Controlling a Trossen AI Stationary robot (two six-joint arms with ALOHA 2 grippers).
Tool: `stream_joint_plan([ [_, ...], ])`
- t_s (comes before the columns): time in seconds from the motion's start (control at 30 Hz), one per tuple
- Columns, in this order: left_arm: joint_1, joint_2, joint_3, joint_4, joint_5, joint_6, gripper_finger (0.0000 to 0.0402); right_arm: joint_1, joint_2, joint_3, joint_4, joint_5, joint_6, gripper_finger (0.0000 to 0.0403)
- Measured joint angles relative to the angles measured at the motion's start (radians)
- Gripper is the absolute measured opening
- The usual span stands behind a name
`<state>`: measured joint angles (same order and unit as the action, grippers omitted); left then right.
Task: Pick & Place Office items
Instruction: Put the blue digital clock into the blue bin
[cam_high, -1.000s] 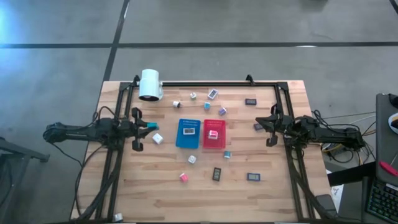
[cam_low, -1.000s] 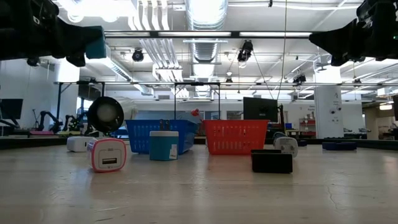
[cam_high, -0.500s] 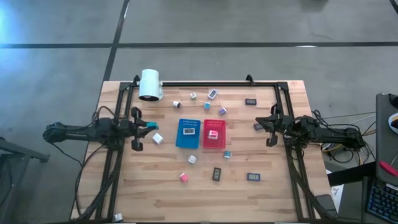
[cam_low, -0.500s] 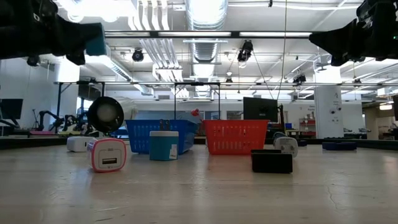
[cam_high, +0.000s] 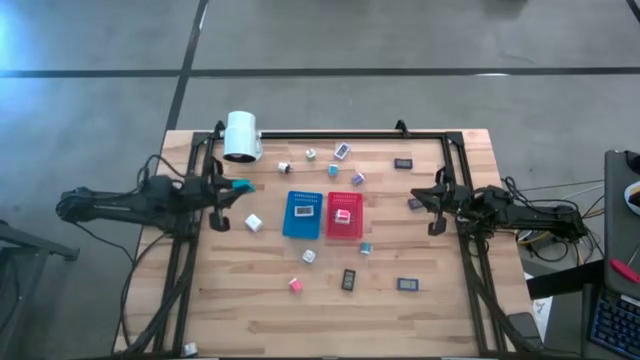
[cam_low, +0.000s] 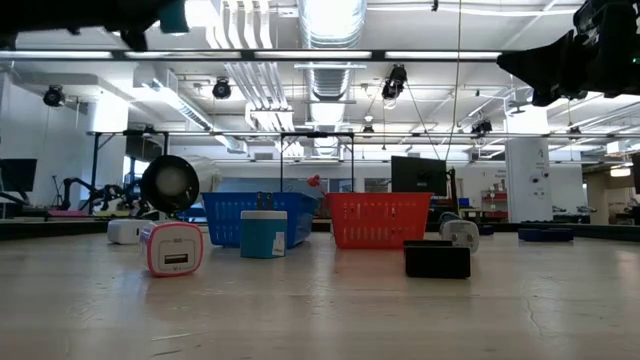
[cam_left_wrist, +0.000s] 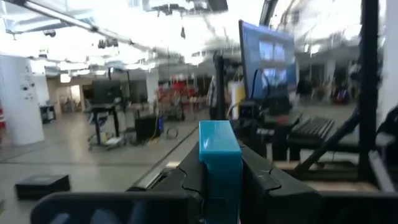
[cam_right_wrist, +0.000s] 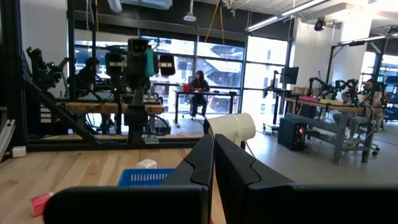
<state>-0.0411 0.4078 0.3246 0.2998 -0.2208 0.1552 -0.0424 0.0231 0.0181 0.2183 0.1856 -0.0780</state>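
Note:
My left gripper (cam_high: 238, 187) is high above the table's left side, shut on a teal cube (cam_left_wrist: 219, 160). The cube also shows at the top of the low view (cam_low: 173, 14). My right gripper (cam_high: 420, 196) waits at the right side with its fingers shut (cam_right_wrist: 213, 155) and nothing between them. More office items lie loose on the wood: a white cube (cam_high: 253, 223), a pink one (cam_high: 296, 285), and dark flat rectangles (cam_high: 349, 279) (cam_high: 407, 284). The blue tray (cam_high: 290, 228) and the red tray (cam_high: 356, 232) stand side by side mid-table, each holding an item. My left gripper pinches the teal cube's two side faces (cam_left_wrist: 211, 180) between its two fingers. The fingers lie about level and point toward the table's right. The cube's front end sticks out past the fingertips. It is lifted well clear of the table.
A big white cylinder (cam_high: 241, 136) lies at the far left. Small items (cam_high: 343, 151) (cam_high: 403, 163) are scattered along the far side, and one dark item (cam_high: 414, 204) lies close to my right gripper. A black frame (cam_high: 330, 134) runs around the table.
My left gripper has risen with the teal cube held between its fingers. In the low view it has climbed almost out of the top of the picture. The cube stays in the same hold.

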Motion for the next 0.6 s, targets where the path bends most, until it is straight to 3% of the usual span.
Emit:
stream_joint_plan([
  [0.33, 0.104, 0.448, 0.349, -0.222, -0.011, 0.051, 0.0052, 0.000, 0.000, 0.000, -0.002, 0.000, 0.000, 0.0008],
  [0.6, 0.197, 0.738, 0.472, -0.293, 0.058, 0.048, 0.0052, 0.000, 0.000, 0.000, -0.005, 0.000, 0.000, 0.0008],
])
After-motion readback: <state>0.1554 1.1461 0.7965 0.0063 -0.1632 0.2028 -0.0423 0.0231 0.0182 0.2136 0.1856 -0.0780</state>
